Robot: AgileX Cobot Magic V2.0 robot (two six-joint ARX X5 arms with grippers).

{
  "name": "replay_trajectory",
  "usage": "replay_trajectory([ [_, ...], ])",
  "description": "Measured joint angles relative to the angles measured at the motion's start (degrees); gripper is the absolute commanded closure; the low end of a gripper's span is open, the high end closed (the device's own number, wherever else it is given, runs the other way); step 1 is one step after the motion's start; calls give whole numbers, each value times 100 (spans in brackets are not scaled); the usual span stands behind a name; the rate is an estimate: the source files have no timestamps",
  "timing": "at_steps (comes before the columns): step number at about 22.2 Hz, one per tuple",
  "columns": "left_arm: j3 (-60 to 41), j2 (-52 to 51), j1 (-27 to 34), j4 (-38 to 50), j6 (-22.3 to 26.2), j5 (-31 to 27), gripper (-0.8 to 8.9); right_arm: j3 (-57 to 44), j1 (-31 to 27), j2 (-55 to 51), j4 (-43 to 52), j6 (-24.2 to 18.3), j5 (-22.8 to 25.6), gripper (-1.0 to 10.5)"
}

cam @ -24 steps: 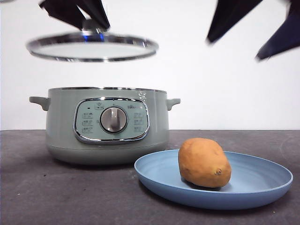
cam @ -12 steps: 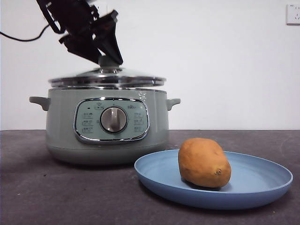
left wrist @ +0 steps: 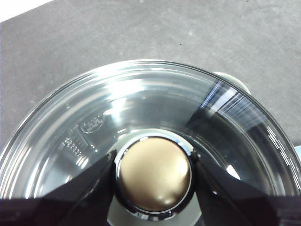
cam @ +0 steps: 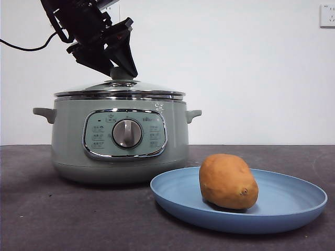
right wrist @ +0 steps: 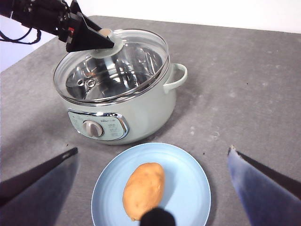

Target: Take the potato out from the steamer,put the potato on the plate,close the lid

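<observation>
Nearest the front camera, the light-blue plate (cam: 293, 212) rests on the dark grey surface (cam: 63, 219), and the orange-brown potato (cam: 228, 181) lies on it, toward the plate's left half, a small dark eye spot facing forward. Just behind and left of the plate stands the sage-green steamer (cam: 68, 141), its chrome-framed control panel and silver dial (cam: 126, 133) facing the camera. The glass lid (cam: 152, 90) sits on the steamer's chrome rim. The left gripper (cam: 121, 71) comes down from the upper left, its two black jaws clamped on either side of the lid's round knob (left wrist: 154, 173). The right gripper (right wrist: 150, 174) hangs high above the plate with its jaws spread wide apart, holding nothing. A white wall (cam: 251, 73) stands behind.
</observation>
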Motion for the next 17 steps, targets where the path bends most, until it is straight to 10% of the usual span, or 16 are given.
replay_trajectory([
  [7, 44, 138, 0, -79, 28, 31, 772, 0, 0, 0, 0, 0, 0, 380],
  [11, 52, 138, 0, -105, 28, 35, 226, 0, 0, 0, 0, 0, 0, 380],
  [17, 55, -11, 0, -319, 20, 50, 225, 0, 0, 0, -70, 0, -2, 380],
])
